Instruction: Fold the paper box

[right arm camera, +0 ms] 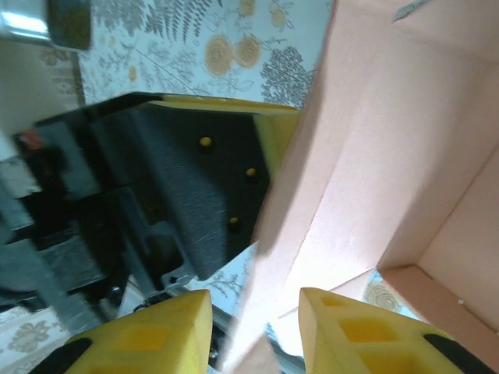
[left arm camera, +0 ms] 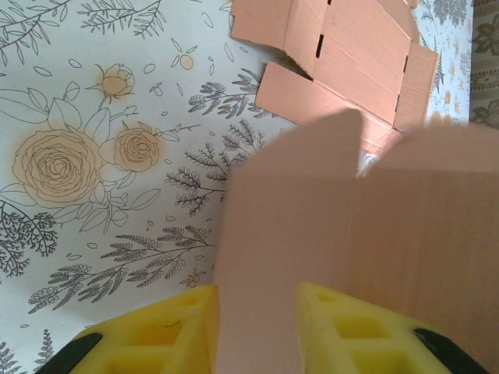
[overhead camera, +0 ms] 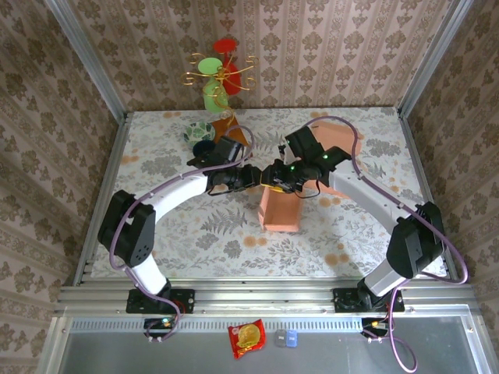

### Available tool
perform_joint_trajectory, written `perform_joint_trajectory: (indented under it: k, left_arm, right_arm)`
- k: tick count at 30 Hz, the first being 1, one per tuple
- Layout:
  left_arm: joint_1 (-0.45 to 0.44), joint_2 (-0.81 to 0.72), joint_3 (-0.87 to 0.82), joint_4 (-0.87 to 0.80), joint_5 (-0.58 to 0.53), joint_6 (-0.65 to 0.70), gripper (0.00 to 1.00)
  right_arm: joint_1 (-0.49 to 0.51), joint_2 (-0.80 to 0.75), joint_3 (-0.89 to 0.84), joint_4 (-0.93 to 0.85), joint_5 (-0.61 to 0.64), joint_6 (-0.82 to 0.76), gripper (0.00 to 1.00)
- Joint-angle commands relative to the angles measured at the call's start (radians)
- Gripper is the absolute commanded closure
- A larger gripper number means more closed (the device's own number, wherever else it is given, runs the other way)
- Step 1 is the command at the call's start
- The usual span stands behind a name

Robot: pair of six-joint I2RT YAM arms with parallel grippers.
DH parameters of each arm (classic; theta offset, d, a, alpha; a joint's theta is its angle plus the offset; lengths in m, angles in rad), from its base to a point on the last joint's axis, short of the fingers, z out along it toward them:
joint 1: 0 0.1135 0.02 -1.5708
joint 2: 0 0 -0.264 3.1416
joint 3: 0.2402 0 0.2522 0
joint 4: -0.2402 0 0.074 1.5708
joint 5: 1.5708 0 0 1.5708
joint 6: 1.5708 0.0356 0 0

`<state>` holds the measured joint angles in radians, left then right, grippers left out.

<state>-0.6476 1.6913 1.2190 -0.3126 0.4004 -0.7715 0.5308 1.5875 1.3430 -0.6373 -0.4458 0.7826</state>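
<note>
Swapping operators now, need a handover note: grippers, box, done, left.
Left gripper: part open around a panel of the paper box.
Right gripper: jaws around a box wall, closing; firm grip not confirmed.
Box: mid-table, partly erected, both grippers meeting at its upper edge. A second flat box blank lies on the table beyond it.
Done: box raised into an open shell.
Left: fold the flaps in and close it.

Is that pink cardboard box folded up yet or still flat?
Partly folded: the paper box stands with upright walls, its top open and flaps loose; another flat piece lies behind.
</note>
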Motion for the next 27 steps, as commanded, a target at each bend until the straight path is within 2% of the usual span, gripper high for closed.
perform_joint_trajectory:
  k: [1, 6, 14, 20, 27]
  left_arm:
    - [-0.007, 0.008, 0.025, -0.013, 0.010, 0.003, 0.69]
    - [-0.009, 0.014, 0.027, -0.011, 0.009, 0.004, 0.69]
    - [-0.014, 0.020, 0.037, -0.011, 0.012, 0.006, 0.70]
    - [-0.025, 0.028, 0.058, -0.024, 0.012, 0.011, 0.70]
    - [-0.035, 0.031, 0.065, -0.029, 0.014, 0.015, 0.72]
  right_arm:
    - [-0.002, 0.032, 0.053, -0.046, -0.015, -0.031, 0.68]
    - [-0.003, 0.052, 0.075, -0.066, 0.006, -0.029, 0.71]
    - [-0.029, 0.007, 0.054, -0.076, 0.046, 0.030, 0.66]
    - [-0.080, -0.039, 0.016, -0.016, 0.054, 0.182, 0.56]
    - [-0.091, -0.014, 0.016, -0.024, 0.075, 0.475, 0.55]
